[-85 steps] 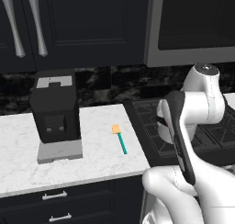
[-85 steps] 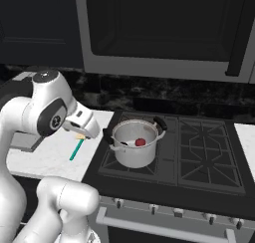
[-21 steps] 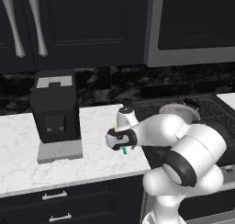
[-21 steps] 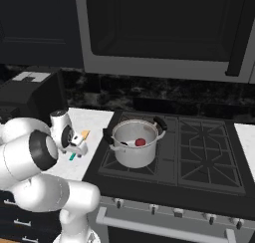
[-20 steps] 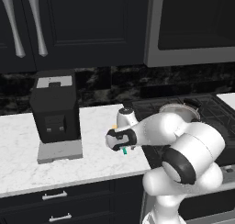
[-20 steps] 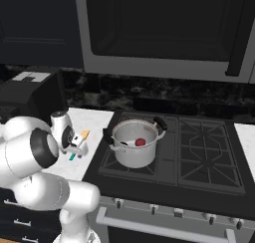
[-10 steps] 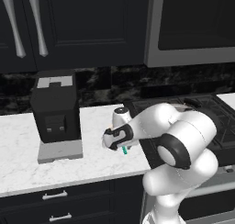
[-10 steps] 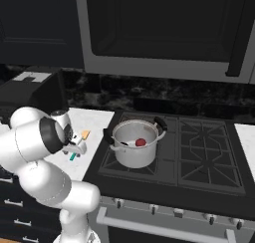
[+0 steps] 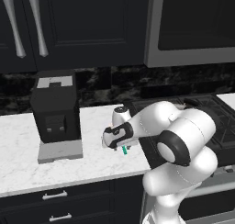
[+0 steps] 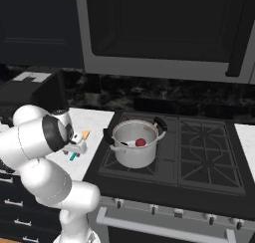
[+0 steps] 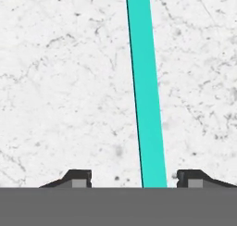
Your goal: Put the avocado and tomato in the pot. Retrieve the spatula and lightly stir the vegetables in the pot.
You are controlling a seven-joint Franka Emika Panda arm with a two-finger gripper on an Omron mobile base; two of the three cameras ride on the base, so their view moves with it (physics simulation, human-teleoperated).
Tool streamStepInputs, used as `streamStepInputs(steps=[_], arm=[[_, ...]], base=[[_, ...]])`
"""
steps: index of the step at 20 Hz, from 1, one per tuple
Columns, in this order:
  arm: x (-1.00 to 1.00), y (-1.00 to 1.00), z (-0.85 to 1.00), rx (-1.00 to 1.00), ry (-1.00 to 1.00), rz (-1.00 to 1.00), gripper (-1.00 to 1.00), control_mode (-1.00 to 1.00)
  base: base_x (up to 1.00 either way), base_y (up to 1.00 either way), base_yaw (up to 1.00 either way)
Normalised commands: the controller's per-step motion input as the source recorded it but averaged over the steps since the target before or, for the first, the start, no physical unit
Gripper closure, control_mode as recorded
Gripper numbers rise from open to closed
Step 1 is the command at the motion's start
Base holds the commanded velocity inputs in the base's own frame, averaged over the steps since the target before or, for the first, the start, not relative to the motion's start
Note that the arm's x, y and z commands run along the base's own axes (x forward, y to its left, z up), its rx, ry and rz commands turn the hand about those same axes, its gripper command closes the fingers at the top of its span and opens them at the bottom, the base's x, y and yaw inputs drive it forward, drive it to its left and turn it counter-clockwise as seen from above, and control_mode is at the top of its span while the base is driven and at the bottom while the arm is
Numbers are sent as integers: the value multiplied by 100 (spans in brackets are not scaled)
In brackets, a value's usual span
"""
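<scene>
While one tomato [image 10: 141,142] sits in the pot [image 10: 133,150], the hand [image 11: 136,178] seemingly straddles one spatula [image 11: 146,95], fingers apart.

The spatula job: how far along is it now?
Done: the dark red tomato lies in the steel pot; no avocado can be made out. In hand: the gripper straddles the teal-handled spatula on the marble counter, not clamped. Left: lifting, stirring.

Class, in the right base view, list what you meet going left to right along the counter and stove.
Coffee machine → spatula → pot with the tomato inside → bare burner grate.
</scene>
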Motion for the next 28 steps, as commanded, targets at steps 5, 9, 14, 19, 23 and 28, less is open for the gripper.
streamStepInputs(steps=[5, 9, 14, 19, 23, 28], arm=[[-9, -23, -32, 2, -1, 0, -100, -100], [-47, -1, -27, 0, -6, 0, -100, -100], [-28, -8, -8, 0, -3, 0, -100, -100], [-5, -23, 0, 0, 0, 0, -100, -100], [0, -3, -13, 0, 0, 0, -100, -100], [0, 0, -51, 0, 0, 0, 100, -100]], base=[[0, 0, 0], [0, 0, 0], [0, 0, 0], [0, 0, 0], [0, 0, 0], [0, 0, 0]])
